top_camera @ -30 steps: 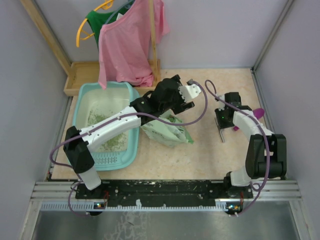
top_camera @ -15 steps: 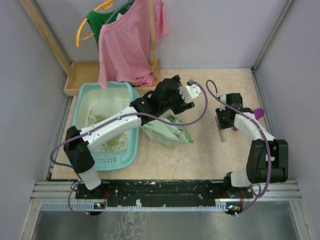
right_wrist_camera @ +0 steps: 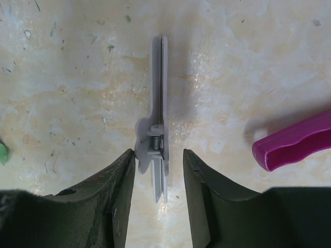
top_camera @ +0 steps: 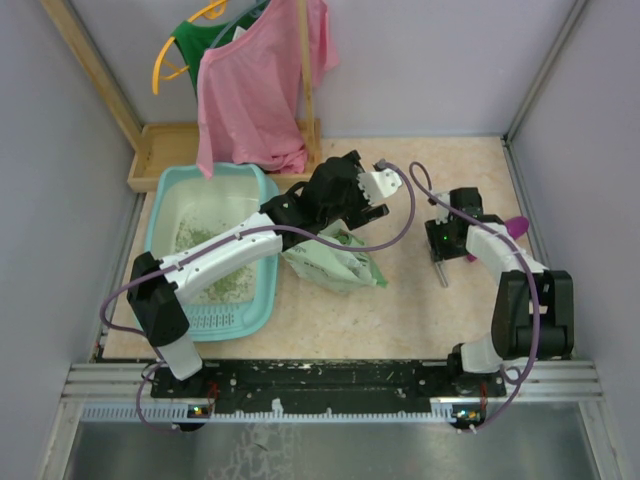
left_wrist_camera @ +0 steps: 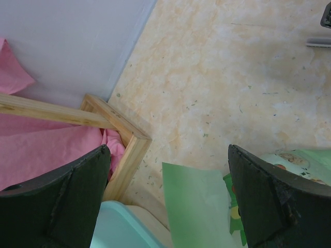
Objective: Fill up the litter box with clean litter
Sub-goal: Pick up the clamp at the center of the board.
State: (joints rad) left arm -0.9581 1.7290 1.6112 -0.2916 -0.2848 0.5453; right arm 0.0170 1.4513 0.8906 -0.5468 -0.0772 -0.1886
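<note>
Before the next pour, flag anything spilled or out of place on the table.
Green specks dot the table outside the litter box. The pale green bag lies slumped beside it, and a grey clip lies loose near the magenta scoop.

Left gripper point(left_wrist_camera: 168, 155) fingers point(left_wrist_camera: 57, 206) wide apart, at 7 and 5 o'clock. Pale green bag point(left_wrist_camera: 194, 206) flap between them at 6. Teal litter box point(left_wrist_camera: 121, 227) corner at 7. Wooden tray point(left_wrist_camera: 132, 150) corner and pink cloth point(left_wrist_camera: 46, 150) at 9. Beige tabletop point(left_wrist_camera: 217, 77) at 1, grey clip point(left_wrist_camera: 319, 43) at 2.
</note>
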